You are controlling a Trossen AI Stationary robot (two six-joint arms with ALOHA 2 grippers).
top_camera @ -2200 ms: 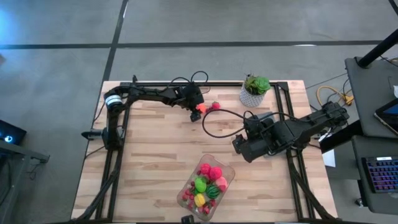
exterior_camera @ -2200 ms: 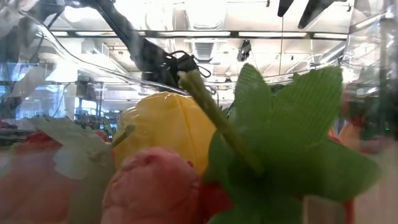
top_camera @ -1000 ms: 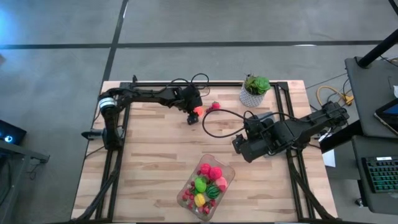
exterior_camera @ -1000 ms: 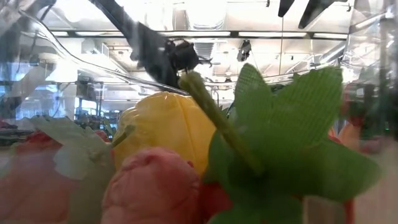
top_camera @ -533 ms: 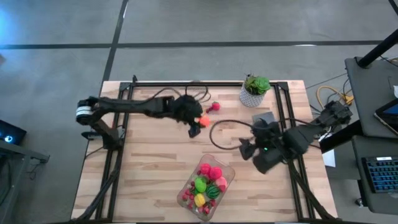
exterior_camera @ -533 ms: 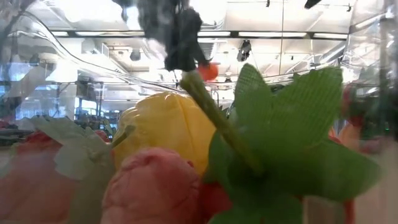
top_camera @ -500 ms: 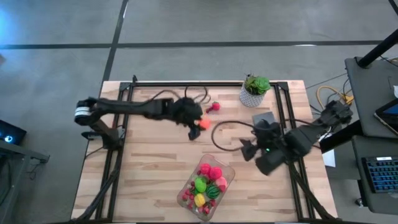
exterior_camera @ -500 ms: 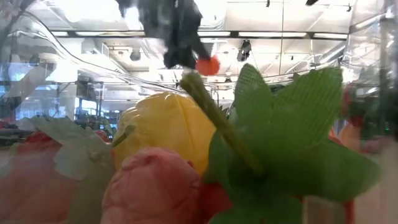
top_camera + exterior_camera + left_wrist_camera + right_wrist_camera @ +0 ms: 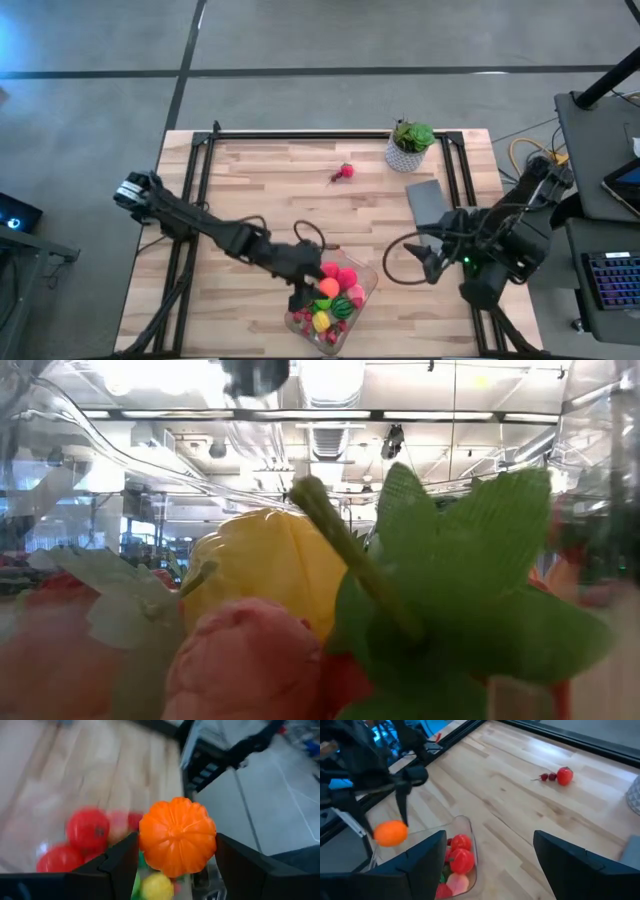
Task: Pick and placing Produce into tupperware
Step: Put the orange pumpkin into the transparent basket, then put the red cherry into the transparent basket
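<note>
Left arm: reaches from the tabletop's left edge toward the middle of the near edge.
Left pincer [image 9: 318,287]: above the tupperware, clenched on the orange pumpkin piece [image 9: 177,836], which sits between its two dark fingers [image 9: 117,863].
Tupperware [image 9: 368,283]: clear container at the near edge, about mid-width, set at a slant on the tabletop [image 9: 250,190].
Produce in tupperware: red berries [image 9: 339,275], a light green piece [image 9: 322,301], a dark green piece [image 9: 342,306] and a yellow piece [image 9: 320,321] lie inside.
Loose produce: a red berry lies with two small dark red berries on a stem beside it, toward the far edge, near mid-width, well apart from the container.
Potted plant [image 9: 408,143]: stands by the far right corner.
Grey slab [image 9: 427,202]: flat, near the right edge.
Right pincer [image 9: 425,262]: near the right edge, beside the slab, released, fingers spread and holding nothing.
</note>
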